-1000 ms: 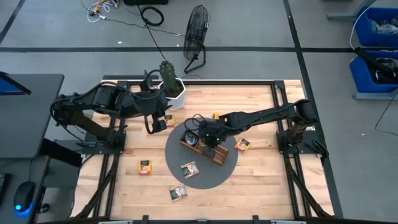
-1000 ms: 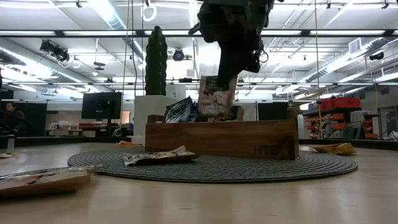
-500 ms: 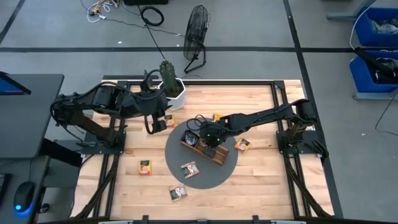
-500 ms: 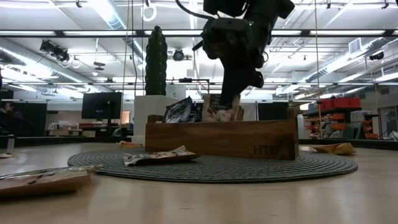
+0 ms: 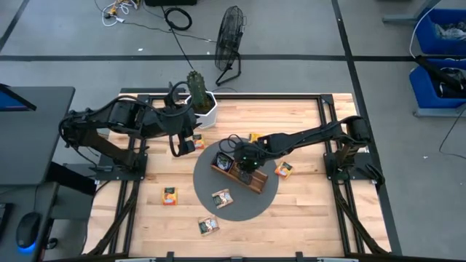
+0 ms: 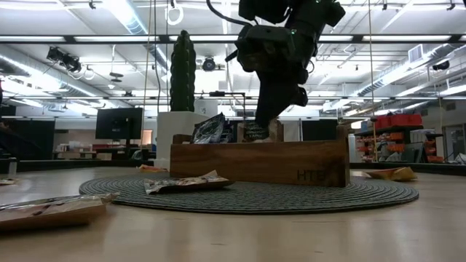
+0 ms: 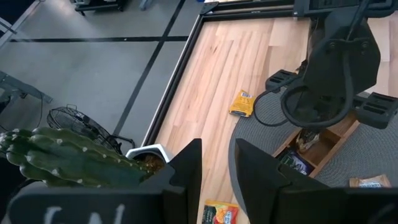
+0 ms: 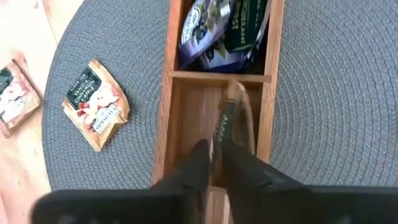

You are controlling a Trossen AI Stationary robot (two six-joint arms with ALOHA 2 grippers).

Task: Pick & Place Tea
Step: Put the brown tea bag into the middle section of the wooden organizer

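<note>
The right claw (image 8: 214,163) stands narrowly parted around an upright pale beige tea packet (image 8: 229,121) directly beneath it inside the brown wooden divided tray (image 8: 163,130).

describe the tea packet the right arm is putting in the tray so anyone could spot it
On the round grey mat sits the wooden tray. In its middle compartment a pale packet stands on edge between the right gripper's fingers, unlike the dark packets piled next door.
</note>
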